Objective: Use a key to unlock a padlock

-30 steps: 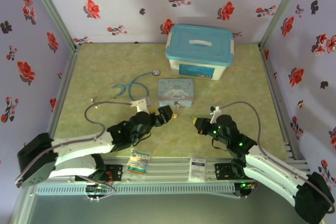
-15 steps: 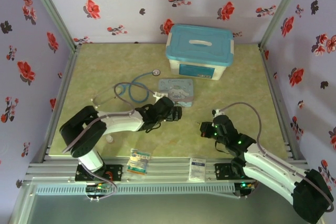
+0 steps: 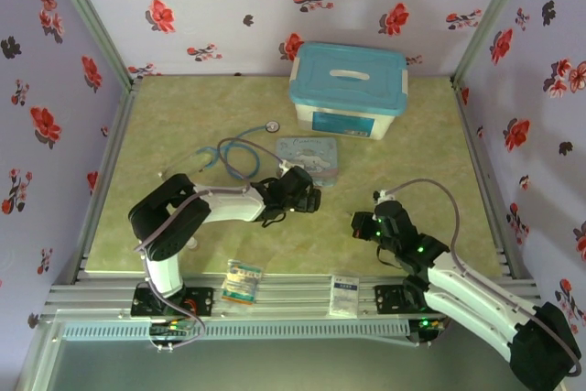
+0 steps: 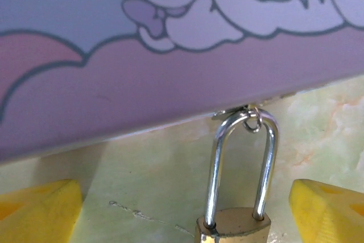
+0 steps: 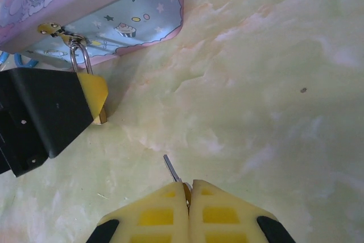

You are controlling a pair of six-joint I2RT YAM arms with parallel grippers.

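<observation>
The top external camera looks down from above and behind the arm bases, facing 12 o'clock over the pale green marbled tabletop (image 3: 421,153). The left wrist camera sits low, very close to the pastel cartoon-printed tin (image 4: 170,66) and small brass padlock (image 4: 233,227). The right wrist camera, farther back, holds both at 10 o'clock.

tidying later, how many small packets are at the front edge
2: a colourful packet by the left arm's base, a white packet nearer the right arm's base; the arms may hide more.
</observation>
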